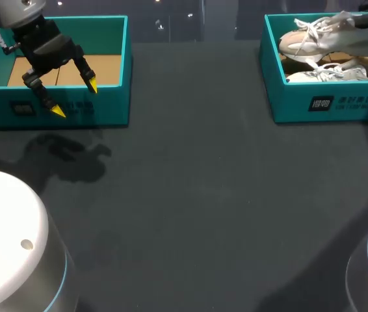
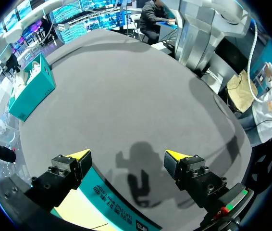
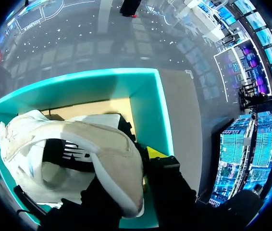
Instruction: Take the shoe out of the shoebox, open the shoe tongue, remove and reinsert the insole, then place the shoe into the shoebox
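Over the teal shoebox, the right gripper pinches a beige-white sneaker's heel; far left of it, the left gripper gapes empty.

The left pincer is matte black and blocky. Its two slim fingers end in pointed yellow tips, and small screws dot the finger blocks. The left arm above it is silver-white. The right pincer's visible finger is black and yellow-tipped. A white domed housing carries a pale-blue ring.
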`<state>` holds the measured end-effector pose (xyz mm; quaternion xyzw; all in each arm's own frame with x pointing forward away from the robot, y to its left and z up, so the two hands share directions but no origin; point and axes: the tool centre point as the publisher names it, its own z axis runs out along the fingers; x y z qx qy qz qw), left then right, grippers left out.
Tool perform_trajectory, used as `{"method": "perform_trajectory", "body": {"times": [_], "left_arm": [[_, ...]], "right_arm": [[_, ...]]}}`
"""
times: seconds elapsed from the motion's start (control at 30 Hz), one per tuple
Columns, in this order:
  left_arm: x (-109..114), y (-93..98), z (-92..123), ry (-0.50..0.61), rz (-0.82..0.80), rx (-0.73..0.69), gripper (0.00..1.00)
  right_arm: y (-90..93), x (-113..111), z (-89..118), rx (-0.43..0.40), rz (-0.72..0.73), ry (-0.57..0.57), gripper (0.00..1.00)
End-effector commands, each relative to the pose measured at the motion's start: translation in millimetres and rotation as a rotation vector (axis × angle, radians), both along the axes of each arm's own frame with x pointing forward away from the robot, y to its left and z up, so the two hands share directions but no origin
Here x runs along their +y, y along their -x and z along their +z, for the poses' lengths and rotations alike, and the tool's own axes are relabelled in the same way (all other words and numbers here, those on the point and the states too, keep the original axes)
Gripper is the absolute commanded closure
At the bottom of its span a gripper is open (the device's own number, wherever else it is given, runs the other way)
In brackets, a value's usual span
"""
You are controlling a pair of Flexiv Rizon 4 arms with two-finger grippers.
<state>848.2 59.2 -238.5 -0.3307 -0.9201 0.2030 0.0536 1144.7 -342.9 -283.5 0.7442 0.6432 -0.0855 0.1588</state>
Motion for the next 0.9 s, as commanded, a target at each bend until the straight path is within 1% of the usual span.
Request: {"method": "perform_trajectory", "body": {"times": [0.03, 0.37, 0.67, 0.9], "left_arm": [[0.3, -0.6, 0.4, -0.003, -0.002, 0.001, 0.0], [0.3, -0.6, 0.4, -0.003, -0.002, 0.001, 0.0], [0.3, -0.6, 0.4, -0.003, -0.002, 0.001, 0.0], [0.3, -0.6, 0.4, -0.003, -0.002, 0.001, 0.0]], "right_arm": [[-10.7, -1.0, -4.7, 0.011, 0.005, -0.003, 1.0], [-16.7, 2.4, -17.0, 0.019, 0.03, -0.017, 1.0], [-13.4, -2.5, -27.5, 0.032, 0.037, -0.018, 1.0], [-11.8, -1.3, -38.8, 0.04, 0.041, -0.033, 1.0]]}}
